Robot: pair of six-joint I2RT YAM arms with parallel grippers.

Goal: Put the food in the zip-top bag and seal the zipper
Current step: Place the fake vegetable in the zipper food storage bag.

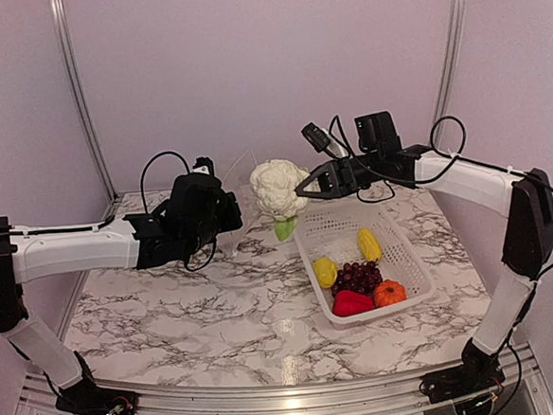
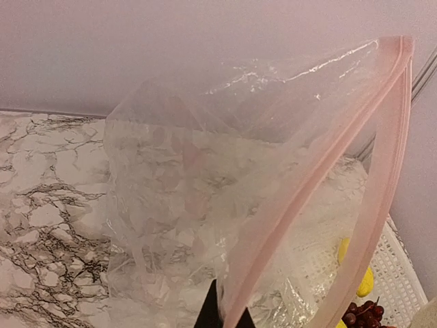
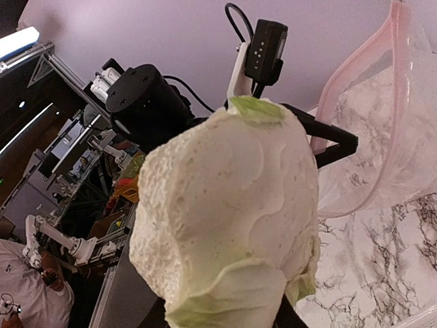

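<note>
Top external: right gripper (image 1: 302, 190) clamped on the white cauliflower (image 1: 277, 185), held in the air over the marble table (image 1: 170, 310), beside the far-left corner of the white lattice basket (image 1: 408, 255). Left gripper (image 1: 231, 213) pinched tight on the zip-top bag (image 2: 191, 205), held up just beside the cauliflower. Pink zipper (image 2: 386, 157) parted, mouth open. Grapes (image 1: 357, 277), red pepper (image 1: 351, 303), orange fruit (image 1: 389, 293) and yellow pieces (image 1: 368, 244) lie in the basket.

We count one cauliflower (image 1: 278, 188), one zip-top bag (image 2: 205, 205), one white lattice basket (image 1: 339, 224), two yellow pieces (image 1: 368, 245), one bunch of dark purple grapes (image 1: 357, 278), one red pepper (image 1: 352, 303) and one orange round fruit (image 1: 389, 294) (six food pieces in all).
</note>
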